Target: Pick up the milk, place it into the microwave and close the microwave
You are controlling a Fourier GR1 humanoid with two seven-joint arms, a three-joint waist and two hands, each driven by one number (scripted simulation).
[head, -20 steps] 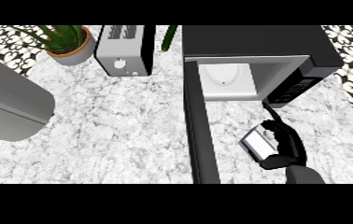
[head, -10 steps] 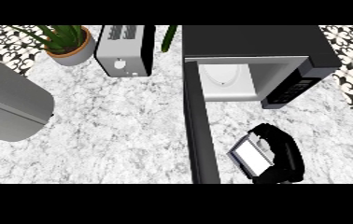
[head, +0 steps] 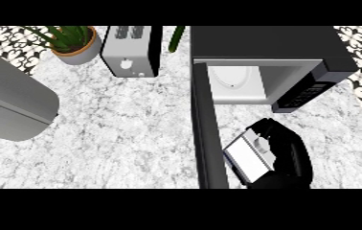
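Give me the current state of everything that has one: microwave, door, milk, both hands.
microwave: open, cavity shows no milk inside
microwave door: swung fully out toward the robot
milk: held in front of the microwave, not yet inside
right hand: curled round the milk
left hand: out of view
toaster: upright, nothing visible in its slots

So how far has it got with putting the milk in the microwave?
Done: the right hand has curled round the milk, with the carton in front of the microwave. In hand: carrying it to the open cavity. Left: setting it inside, which looks empty, then swinging the open door shut. The left hand is not in view.
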